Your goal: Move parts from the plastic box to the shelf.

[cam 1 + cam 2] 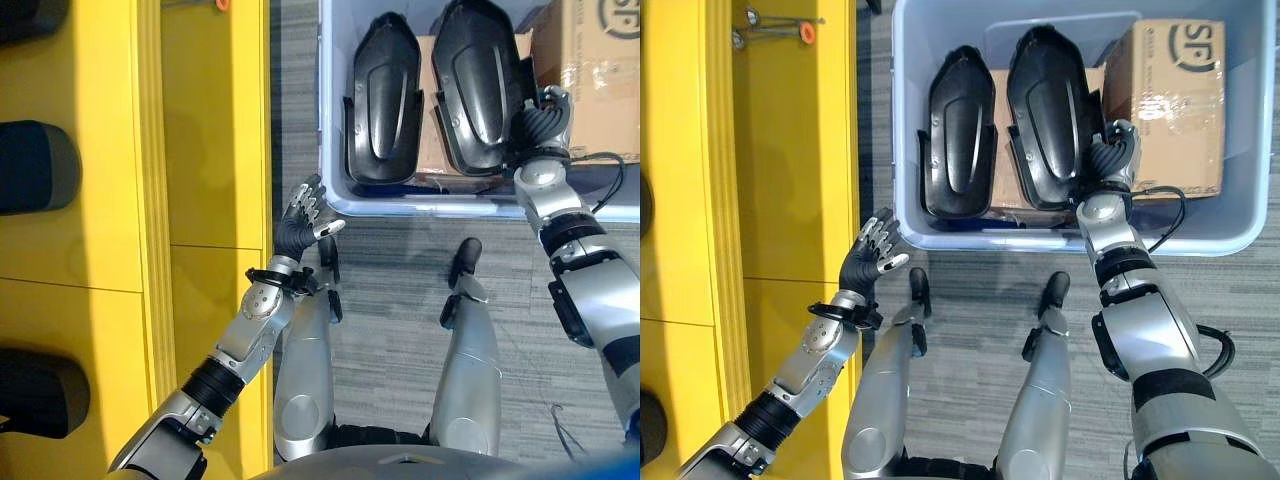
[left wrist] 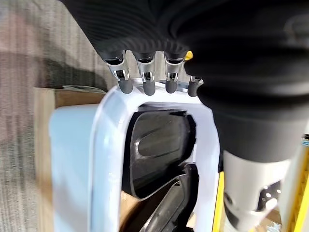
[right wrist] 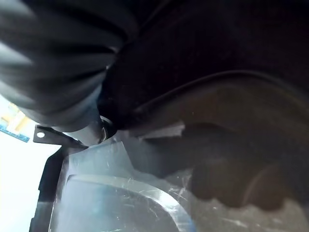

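Two black moulded parts lie side by side in the pale plastic box (image 1: 420,207): a left part (image 1: 383,100) and a right part (image 1: 480,85). My right hand (image 1: 540,122) is down in the box against the right part's near right edge; that part's dark surface (image 3: 217,159) sits very close to the wrist, and the fingers are hidden. My left hand (image 1: 303,215) hovers open, fingers (image 2: 145,82) straight, over the carpet between the yellow shelf (image 1: 200,130) and the box's near left corner, holding nothing. Past those fingers I see the box rim (image 2: 108,145) and a black part (image 2: 157,150) inside.
A taped cardboard carton (image 1: 595,60) fills the box's right end. Dark parts (image 1: 35,165) rest on the yellow shelf at the far left, another (image 1: 35,395) lower down. Small tools (image 1: 775,25) lie at the shelf's far end. Grey carpet (image 1: 400,270) separates shelf and box.
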Controlling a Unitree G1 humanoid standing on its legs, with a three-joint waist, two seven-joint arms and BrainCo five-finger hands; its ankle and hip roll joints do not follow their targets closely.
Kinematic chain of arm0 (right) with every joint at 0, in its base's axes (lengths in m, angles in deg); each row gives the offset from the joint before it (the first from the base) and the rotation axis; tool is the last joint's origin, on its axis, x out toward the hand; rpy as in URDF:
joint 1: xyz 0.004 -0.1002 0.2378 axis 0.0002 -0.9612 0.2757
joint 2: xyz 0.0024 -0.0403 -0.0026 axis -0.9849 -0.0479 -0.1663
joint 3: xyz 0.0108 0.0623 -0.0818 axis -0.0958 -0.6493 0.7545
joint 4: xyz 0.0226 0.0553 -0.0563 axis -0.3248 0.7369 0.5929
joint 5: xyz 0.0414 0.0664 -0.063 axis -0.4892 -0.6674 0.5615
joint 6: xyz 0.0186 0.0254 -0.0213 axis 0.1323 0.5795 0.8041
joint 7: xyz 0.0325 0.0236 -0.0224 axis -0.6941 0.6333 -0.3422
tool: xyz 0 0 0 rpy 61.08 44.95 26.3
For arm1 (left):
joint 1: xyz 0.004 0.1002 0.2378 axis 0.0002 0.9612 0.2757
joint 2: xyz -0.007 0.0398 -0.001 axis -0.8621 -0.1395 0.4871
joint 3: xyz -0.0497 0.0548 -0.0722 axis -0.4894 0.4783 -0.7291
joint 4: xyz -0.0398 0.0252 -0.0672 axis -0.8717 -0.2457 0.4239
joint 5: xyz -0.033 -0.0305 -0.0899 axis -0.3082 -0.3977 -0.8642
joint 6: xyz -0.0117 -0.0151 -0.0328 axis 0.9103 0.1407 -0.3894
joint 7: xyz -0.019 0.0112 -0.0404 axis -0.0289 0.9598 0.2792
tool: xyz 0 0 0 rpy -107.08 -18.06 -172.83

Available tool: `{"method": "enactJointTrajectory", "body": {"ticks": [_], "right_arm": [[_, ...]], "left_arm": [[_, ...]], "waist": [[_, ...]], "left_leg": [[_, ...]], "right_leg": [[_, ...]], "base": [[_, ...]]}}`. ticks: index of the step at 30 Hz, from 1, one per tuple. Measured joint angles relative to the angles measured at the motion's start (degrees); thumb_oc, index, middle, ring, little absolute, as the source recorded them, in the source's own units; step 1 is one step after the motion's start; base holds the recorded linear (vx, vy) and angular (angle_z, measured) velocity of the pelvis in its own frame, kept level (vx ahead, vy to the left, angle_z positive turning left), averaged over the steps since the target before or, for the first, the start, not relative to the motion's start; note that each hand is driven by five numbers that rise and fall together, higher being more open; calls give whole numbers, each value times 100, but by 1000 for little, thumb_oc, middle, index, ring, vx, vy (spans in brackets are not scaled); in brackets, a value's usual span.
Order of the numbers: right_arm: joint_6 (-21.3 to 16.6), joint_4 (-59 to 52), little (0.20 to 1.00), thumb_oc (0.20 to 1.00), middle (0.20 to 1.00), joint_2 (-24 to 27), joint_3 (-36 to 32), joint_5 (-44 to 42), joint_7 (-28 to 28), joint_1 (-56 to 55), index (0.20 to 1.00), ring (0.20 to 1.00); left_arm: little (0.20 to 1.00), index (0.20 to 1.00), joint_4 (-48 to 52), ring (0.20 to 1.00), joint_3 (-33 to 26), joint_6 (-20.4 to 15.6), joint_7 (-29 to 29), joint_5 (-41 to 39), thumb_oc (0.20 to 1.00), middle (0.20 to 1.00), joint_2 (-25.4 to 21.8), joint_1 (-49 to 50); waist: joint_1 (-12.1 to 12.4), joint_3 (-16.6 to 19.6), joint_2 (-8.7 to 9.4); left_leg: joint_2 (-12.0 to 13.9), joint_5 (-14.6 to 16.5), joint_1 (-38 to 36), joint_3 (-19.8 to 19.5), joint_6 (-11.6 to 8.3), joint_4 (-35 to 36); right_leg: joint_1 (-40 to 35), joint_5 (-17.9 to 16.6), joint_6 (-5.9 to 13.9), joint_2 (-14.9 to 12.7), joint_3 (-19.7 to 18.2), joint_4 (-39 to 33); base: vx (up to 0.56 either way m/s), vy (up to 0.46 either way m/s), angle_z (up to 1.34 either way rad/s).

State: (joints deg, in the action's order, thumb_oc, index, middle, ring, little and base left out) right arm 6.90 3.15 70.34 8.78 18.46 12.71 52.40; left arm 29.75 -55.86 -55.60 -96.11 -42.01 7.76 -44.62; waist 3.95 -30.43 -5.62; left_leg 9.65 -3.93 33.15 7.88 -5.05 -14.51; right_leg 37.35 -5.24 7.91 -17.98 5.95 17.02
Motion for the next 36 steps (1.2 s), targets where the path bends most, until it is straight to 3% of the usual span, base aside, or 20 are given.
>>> {"method": "enactJointTrajectory", "body": {"ticks": [19, 33, 36], "right_arm": [[19, -660, 200, 200, 200, -32, -116, -13, -58, -350, 200, 200], [-99, -3209, 200, 200, 200, -409, -315, 6, -123, -1496, 200, 200], [-176, -3756, 200, 200, 200, -624, -338, 4, -177, -1974, 200, 200]], "left_arm": [[1000, 1000, 5, 1000, -88, 120, 229, -15, 1000, 1000, -79, 197], [1000, 1000, 56, 1000, -461, 221, 348, -7, 1000, 1000, -213, 555], [1000, 1000, 60, 1000, -527, 234, 384, -3, 1000, 1000, -215, 740]], "waist": [[-17, 10, 4], [-66, 102, 141], [-123, 372, 268]], "left_leg": [[-8, -21, -727, -59, -13, 272], [46, -21, -1385, -108, -42, 484], [49, -15, -1460, -96, -52, 559]], "right_leg": [[-917, -110, 8, 16, 226, -450], [-1653, -108, 5, 92, 359, -686], [-1722, -92, 13, 98, 373, -737]], "base": [[4, -1, 1], [18, 1, 1], [53, 4, 1]]}}
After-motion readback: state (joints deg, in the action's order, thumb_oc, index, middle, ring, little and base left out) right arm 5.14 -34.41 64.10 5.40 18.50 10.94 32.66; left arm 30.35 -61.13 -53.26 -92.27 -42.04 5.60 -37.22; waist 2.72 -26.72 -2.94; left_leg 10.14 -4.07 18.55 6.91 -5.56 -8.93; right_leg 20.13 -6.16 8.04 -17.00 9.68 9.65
